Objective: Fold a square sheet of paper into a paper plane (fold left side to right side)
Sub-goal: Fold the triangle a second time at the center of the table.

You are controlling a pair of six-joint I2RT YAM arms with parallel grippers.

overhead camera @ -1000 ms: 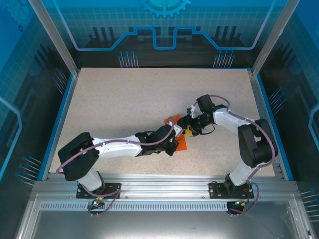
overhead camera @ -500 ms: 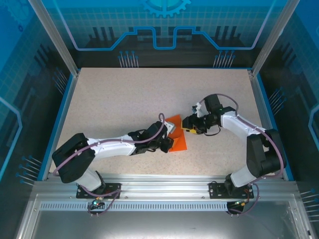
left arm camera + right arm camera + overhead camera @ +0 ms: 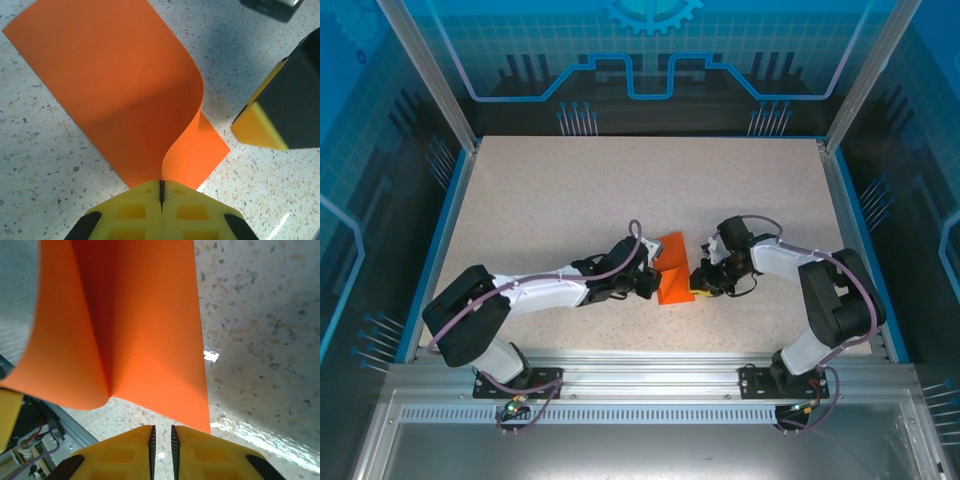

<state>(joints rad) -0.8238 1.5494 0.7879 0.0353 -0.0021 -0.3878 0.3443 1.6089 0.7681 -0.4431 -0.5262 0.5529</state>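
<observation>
While the square sheet of paper (image 3: 674,268) lies just below the middle of the top external view on the speckled table (image 3: 570,190), both arms reach in toward it from either side. The left gripper (image 3: 651,279) meets the sheet at its left edge, and the right gripper (image 3: 699,288) sits just beside its right edge. In the left wrist view the left gripper (image 3: 161,182) has its yellow fingers pressed tight together at the bottom of the frame, pinching one edge of the orange sheet (image 3: 115,90). That edge is lifted off the table and the paper curls up and over from there, while the rest lies flat toward the upper left of the frame. A yellow and black finger of the right gripper (image 3: 280,107) stands at the right edge of that frame, close to the sheet's lower right corner. In the right wrist view the right gripper (image 3: 162,428) has its fingers almost together with only a thin slit between them, and the curled sheet (image 3: 145,330) fills the upper left of the frame just ahead of them. Whether those fingers catch the paper's edge I cannot tell.
</observation>
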